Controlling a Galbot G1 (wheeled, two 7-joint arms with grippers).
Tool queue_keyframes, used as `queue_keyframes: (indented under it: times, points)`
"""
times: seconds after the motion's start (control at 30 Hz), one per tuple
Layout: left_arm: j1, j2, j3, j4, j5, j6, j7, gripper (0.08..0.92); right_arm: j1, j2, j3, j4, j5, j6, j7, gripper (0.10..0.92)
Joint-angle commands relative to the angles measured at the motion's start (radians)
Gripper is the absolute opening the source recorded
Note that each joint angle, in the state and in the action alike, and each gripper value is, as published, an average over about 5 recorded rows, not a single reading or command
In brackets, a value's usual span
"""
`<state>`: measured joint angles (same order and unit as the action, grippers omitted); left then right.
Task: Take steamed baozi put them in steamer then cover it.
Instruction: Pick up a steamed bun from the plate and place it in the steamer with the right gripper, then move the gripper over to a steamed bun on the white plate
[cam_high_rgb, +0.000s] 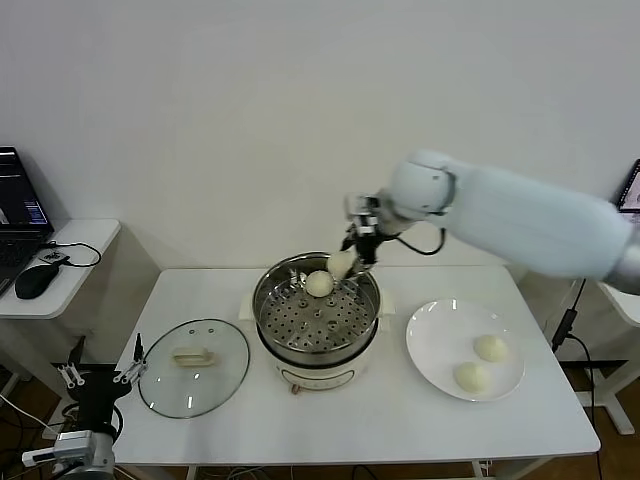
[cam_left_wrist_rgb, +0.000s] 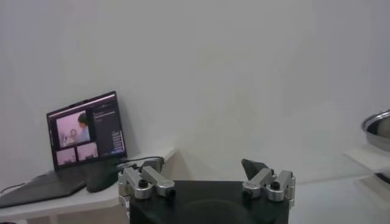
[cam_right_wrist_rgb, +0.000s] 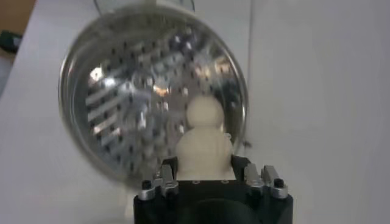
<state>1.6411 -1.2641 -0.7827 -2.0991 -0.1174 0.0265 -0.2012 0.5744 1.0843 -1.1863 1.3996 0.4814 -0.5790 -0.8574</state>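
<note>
The steamer (cam_high_rgb: 318, 322) stands at the table's middle, its perforated tray showing. One baozi (cam_high_rgb: 319, 284) lies on the tray at the far side. My right gripper (cam_high_rgb: 347, 263) is shut on a second baozi (cam_high_rgb: 341, 264) and holds it over the steamer's far right rim; in the right wrist view that baozi (cam_right_wrist_rgb: 203, 151) sits between the jaws with the tray baozi (cam_right_wrist_rgb: 204, 112) beyond it. Two more baozi (cam_high_rgb: 490, 347) (cam_high_rgb: 472, 376) lie on the white plate (cam_high_rgb: 432, 345). The cover (cam_high_rgb: 193, 366) lies flat left of the steamer. My left gripper (cam_high_rgb: 98, 379) is open, parked raised at the table's left edge.
A side table at the far left holds a laptop (cam_high_rgb: 17, 220) and a mouse (cam_high_rgb: 36, 281); the laptop also shows in the left wrist view (cam_left_wrist_rgb: 85, 149). My right arm (cam_high_rgb: 530, 225) reaches over the table's back right.
</note>
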Motion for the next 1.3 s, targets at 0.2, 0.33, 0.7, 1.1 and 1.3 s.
queue_keyframes:
  times: [0.2, 0.33, 0.7, 1.1, 1.3]
  points:
    - [0.001, -0.012, -0.006, -0.011, 0.001, -0.002, -0.001, 0.823, -0.147, 0.278, -0.035, -0.205, 0.032, -0.092, 0.108, 0.568]
    - [0.004, -0.014, -0.007, -0.015, 0.000, -0.004, -0.002, 0.823, -0.179, 0.306, -0.019, -0.249, 0.015, -0.089, 0.123, 0.568]
    - [0.006, -0.013, -0.014, -0.010, -0.002, -0.010, -0.004, 0.823, -0.215, 0.351, -0.002, -0.313, -0.013, -0.085, 0.133, 0.568]
    - [-0.002, -0.011, -0.011, -0.011, -0.003, -0.007, -0.003, 0.823, 0.022, 0.084, -0.015, -0.054, -0.050, -0.035, -0.129, 0.811]
    - [-0.009, -0.009, -0.003, -0.018, -0.002, -0.002, -0.002, 0.823, 0.172, -0.208, -0.080, 0.146, -0.099, 0.068, -0.250, 0.822]
